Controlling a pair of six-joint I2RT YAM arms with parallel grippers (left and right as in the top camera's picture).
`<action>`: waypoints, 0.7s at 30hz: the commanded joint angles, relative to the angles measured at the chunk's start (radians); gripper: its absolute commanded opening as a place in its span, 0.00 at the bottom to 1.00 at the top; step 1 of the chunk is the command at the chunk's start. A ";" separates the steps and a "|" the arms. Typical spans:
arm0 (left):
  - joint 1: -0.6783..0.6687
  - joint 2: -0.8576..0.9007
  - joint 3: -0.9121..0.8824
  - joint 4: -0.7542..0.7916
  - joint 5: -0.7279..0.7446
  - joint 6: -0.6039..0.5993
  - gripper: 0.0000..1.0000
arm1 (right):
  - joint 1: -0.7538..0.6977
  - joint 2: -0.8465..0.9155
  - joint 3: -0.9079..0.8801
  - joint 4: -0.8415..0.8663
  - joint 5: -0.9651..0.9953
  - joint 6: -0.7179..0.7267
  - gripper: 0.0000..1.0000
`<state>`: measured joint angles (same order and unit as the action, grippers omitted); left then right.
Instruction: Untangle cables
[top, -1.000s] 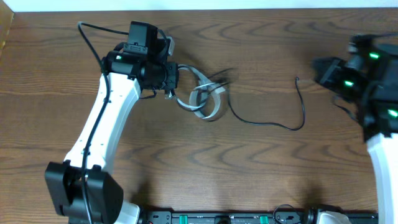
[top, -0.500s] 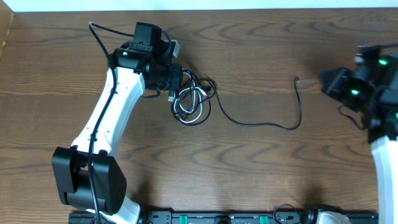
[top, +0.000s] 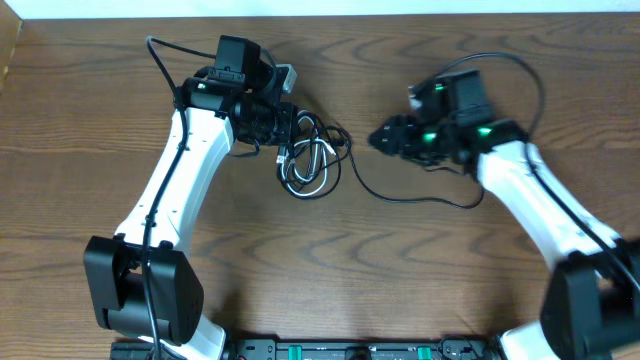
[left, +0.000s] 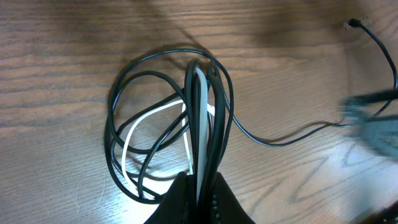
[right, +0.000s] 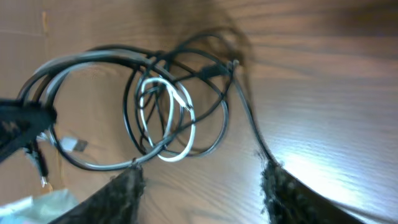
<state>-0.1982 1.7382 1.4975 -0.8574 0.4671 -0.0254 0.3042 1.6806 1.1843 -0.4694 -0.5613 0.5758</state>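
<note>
Two arms stand at the near edge of the wooden tabletop (top: 330, 290). The left arm (top: 165, 200) extends toward the far left, and the right arm (top: 535, 200) leans in from the right toward the middle.

The cables (top: 312, 160) lie in a loose coil on the far half of the tabletop, between the two wrists and just beside the left one. The left jaws are pinched narrow on a bunch of strands at the coil's edge. In the left wrist view, black loops and a white cable (left: 200, 124) run together into the closed fingers (left: 174, 202).

The right jaws are spread wide with nothing between them. They point at the coil from nearby and do not touch it.

One black strand (top: 420, 198) trails out of the coil in a long curve toward the right arm. Its small plug (left: 354, 23) rests on bare wood farther off.
</note>
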 joint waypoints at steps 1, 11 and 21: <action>0.002 0.005 -0.008 -0.001 0.019 0.012 0.07 | 0.060 0.087 0.011 0.091 -0.087 0.109 0.64; 0.002 0.005 -0.008 -0.001 0.019 0.005 0.07 | 0.150 0.233 0.011 0.211 -0.107 0.259 0.68; 0.002 0.005 -0.008 -0.001 0.019 0.005 0.07 | 0.206 0.329 0.011 0.364 -0.042 0.318 0.50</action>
<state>-0.1982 1.7386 1.4971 -0.8570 0.4694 -0.0257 0.4885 1.9633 1.1847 -0.1379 -0.6270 0.8608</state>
